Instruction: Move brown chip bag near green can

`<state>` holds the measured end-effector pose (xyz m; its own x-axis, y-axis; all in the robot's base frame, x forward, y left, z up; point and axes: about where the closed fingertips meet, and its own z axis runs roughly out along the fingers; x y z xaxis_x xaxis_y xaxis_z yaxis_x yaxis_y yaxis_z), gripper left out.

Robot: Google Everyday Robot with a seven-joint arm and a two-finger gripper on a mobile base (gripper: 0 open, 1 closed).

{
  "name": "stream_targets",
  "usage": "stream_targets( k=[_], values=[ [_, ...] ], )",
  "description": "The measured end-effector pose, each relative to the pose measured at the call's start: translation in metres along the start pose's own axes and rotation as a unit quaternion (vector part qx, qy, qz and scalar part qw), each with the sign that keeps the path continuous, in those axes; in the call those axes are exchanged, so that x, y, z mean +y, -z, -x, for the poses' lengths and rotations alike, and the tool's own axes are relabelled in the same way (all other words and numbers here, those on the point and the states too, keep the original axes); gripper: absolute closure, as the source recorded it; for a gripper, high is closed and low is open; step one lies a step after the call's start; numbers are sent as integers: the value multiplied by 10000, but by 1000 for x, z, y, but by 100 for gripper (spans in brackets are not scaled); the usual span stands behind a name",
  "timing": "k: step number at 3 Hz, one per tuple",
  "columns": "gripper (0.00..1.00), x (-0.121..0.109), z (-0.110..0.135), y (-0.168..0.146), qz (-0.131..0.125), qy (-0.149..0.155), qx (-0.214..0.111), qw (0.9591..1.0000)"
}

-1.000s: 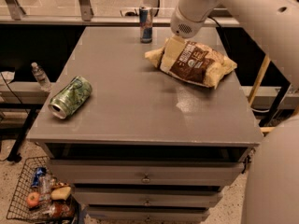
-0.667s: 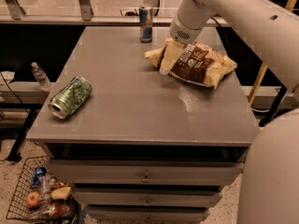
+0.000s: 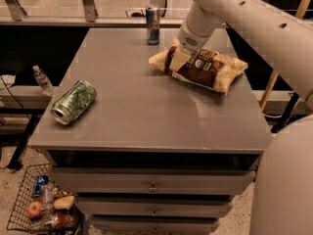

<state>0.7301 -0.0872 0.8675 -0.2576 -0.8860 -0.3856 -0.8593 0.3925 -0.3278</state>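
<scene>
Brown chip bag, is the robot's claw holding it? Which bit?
It cannot be told. The gripper sits on the left part of the brown chip bag, which lies on the table, but a real grip does not show.

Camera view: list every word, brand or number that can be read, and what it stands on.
On the brown chip bag: white lettering, too blurred to read.
On the green can: mottled pattern, no legible text.
On the blue-and-silver can: markings too small to read.
On the hand, at the bag's left end: none seen.
</scene>
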Motion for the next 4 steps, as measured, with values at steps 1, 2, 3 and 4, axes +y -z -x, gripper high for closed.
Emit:
stream_targets(
  k=[1,2,3,4],
  values=[
    [65,-1,18,12,-38,98,-395,9992],
    [88,7,51,39,-101,343,-990,9944],
    [100,19,86,74,-179,497,-1720,9837],
    [100,22,90,72,-146,504,-1758,9830]
  ],
)
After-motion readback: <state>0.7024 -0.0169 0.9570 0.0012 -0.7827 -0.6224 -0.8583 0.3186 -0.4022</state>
